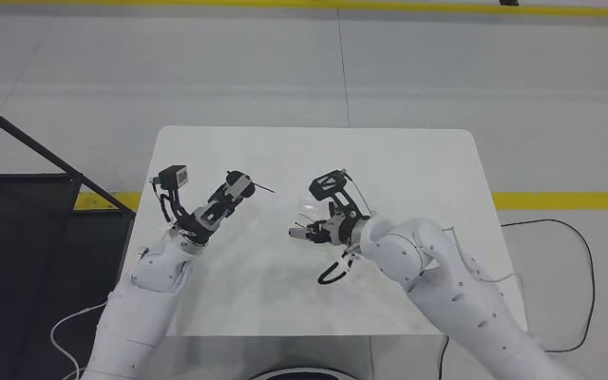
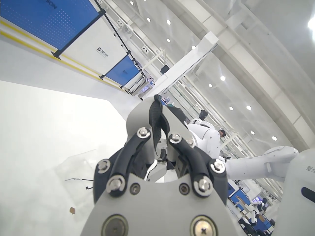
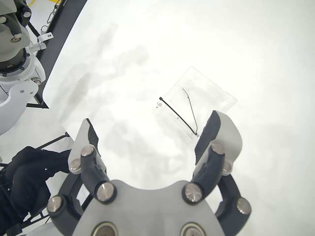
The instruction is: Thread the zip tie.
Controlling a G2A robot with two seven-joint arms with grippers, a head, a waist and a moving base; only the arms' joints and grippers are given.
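- Grey hall floor with yellow lines surrounds a white table; a black panel stands off the table's left side.
- A clear sheet lies flat on the table, in the stretch between the two arms.
- On that sheet rests the zip tie, thin and black, folded into a narrow V.
- Its thicker leg runs straight from the square head, which sits at the sheet's edge, to a sharp bend. The thinner leg runs back from the bend, with a slight kink partway along.
- The long axis of both legs points away from the right gripper. The bend lies nearest it and the head and tail tip farther off, the head on the side toward the left arm.
- The right gripper is above the table with its fingers spread wide and nothing between them. One dark finger pad shows just beside the bend and covers the sheet's near corner.
- The left gripper tilts up toward the hall ceiling, its two black pads pressed together.
- In the left wrist view, the sheet and thin dark pieces of the tie show on the table just beside that gripper's linkage.
- A small brown speck lies on the table near the sheet, and blue panels line the hall beyond.
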